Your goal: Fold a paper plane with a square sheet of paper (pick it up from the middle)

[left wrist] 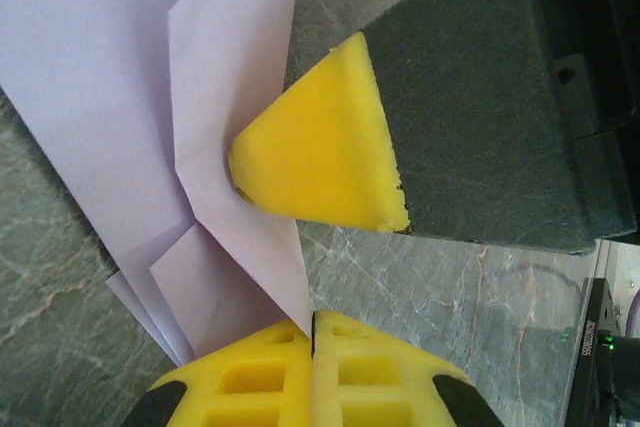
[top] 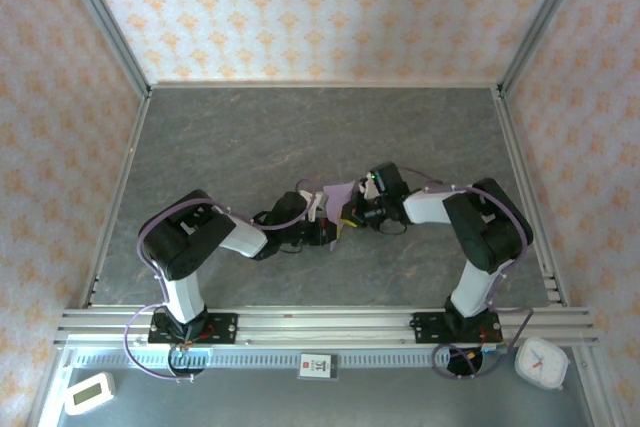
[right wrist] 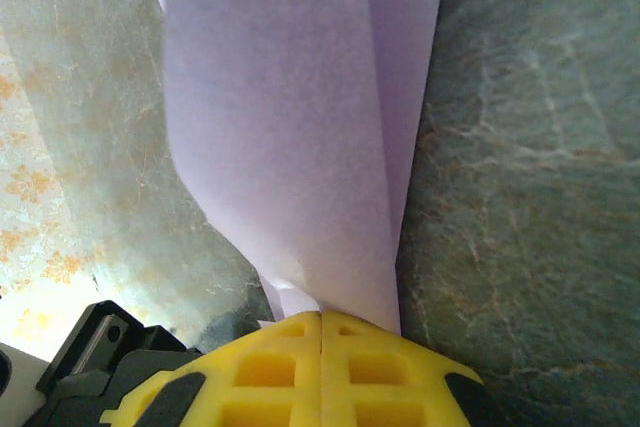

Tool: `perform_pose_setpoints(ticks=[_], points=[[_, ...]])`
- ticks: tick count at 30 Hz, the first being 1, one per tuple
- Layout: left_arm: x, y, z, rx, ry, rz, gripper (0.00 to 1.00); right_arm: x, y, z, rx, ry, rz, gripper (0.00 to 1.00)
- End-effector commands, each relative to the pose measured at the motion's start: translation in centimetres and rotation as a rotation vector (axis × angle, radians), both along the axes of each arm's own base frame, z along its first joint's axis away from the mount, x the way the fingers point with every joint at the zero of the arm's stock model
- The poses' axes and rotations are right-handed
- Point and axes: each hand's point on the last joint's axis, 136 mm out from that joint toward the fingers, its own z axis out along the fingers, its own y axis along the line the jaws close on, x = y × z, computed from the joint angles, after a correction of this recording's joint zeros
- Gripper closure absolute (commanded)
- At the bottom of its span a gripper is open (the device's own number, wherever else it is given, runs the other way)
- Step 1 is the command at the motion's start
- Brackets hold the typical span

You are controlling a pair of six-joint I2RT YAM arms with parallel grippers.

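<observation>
Both arms meet over the middle of the table [top: 250, 137], wrists turned toward each other, with the square sheet of paper [top: 340, 193] between them and already partly folded. My left gripper [left wrist: 313, 323] has its jaws pressed together with no gap between the yellow pads. In the left wrist view a pointed corner of the lavender layers runs down to that seam at bottom centre, so I judge it pinched there, though the last bit of contact is hidden. My right gripper [right wrist: 320, 319] is likewise closed tight, and the paper plainly rises out of its seam, so that hold is firm. Key relation: in the right wrist view the folded layers and their crease run straight up the frame from my right jaws, from bottom centre to the top edge. In the left wrist view the paper sweeps from bottom centre to the upper left, with the right gripper's fingers [left wrist: 320, 162] nipping a fold at mid-frame. Neither arm is nearer, since both hold the paper. Judgement: the next crease will depend on one hold staying fixed as an anchor while the other moves along that long axis. Pulling the two holds in opposite directions risks a tear.
</observation>
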Motion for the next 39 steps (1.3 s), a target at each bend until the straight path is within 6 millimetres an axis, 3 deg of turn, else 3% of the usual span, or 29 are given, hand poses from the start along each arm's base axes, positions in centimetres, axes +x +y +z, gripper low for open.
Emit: perform_pose_setpoints(ticks=[1,9,17,29,39], points=[[-2.4,3.0,-5.0,0.139,0.150,0.030,1.00,1.2,0.5,1.4,0.008,-0.056,0.017,1.00],[-2.2,3.2,-4.4,0.109,0.137,0.060,1.00,3.1,-0.9,5.0,0.056,-0.130,-0.042,1.00],[-2.0,3.4,-3.6,0.060,0.132,0.095,1.00,1.4,-1.2,5.0,0.095,-0.127,-0.032,1.00],[-2.2,3.4,-4.0,0.059,0.145,0.092,1.00,-0.2,-0.6,4.8,0.140,-0.114,0.003,1.00],[-2.2,3.4,-4.2,0.051,0.152,0.087,1.00,-1.1,0.3,3.3,0.133,-0.093,0.051,1.00]])
